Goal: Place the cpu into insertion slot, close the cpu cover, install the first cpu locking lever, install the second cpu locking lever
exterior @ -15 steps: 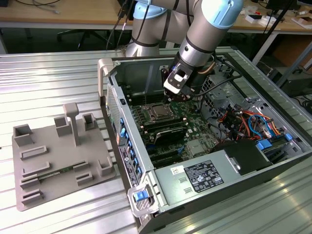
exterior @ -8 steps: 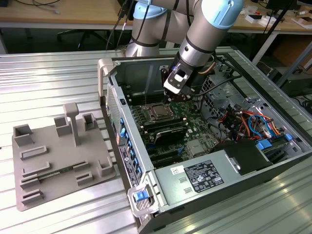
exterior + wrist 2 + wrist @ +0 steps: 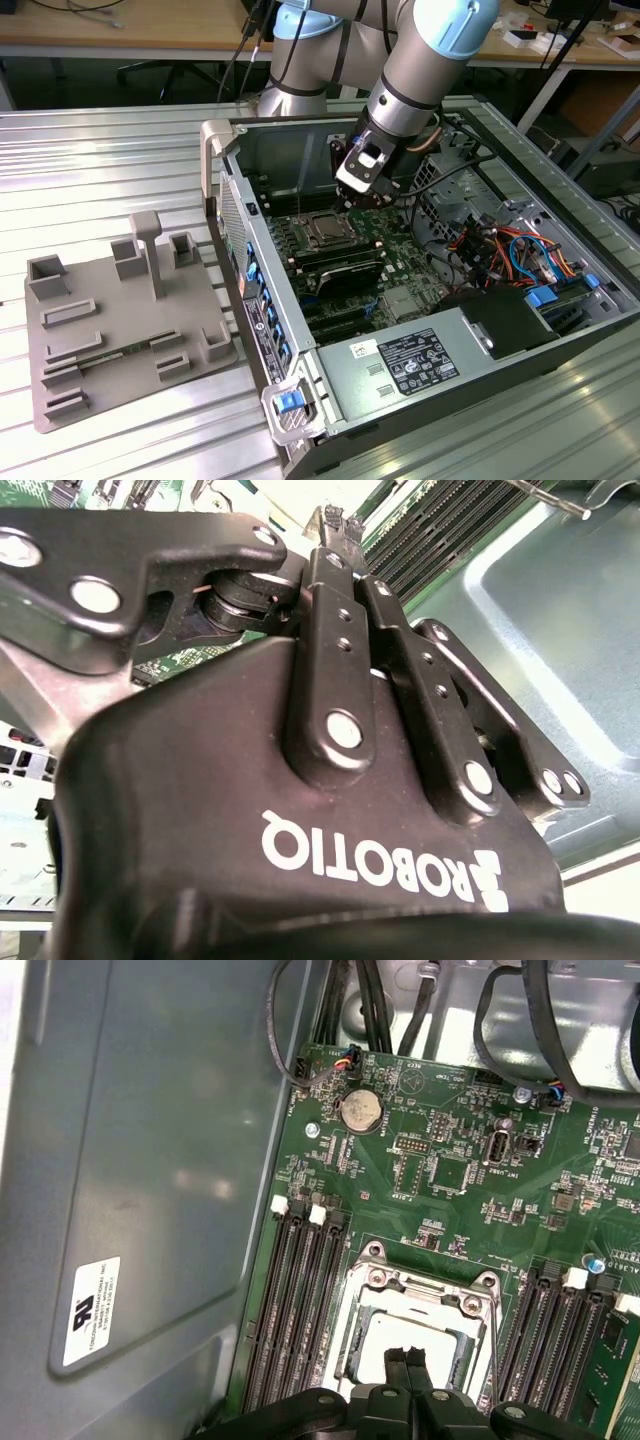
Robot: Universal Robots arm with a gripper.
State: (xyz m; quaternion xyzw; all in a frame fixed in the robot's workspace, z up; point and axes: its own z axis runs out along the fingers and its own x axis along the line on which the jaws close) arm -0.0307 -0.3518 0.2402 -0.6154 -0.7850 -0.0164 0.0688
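Grey fixture tray (image 3: 110, 310) beside open PC case (image 3: 290, 150), coin batt. (image 3: 359, 1110) on mobo (image 3: 470, 1230).

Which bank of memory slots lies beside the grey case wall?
The bank between the insertion slot and the case wall, in the first wrist view; the other bank lies on the slot's far side.

The black hand (image 3: 338, 522) bulks across the near field, its linked fingers (image 3: 325, 620) reaching away and pressed together at their tips. Beyond them lies a green circuit board (image 3: 185, 658) with long dark memory slots (image 3: 425, 535), and beside these a grey metal case wall (image 3: 560, 600).
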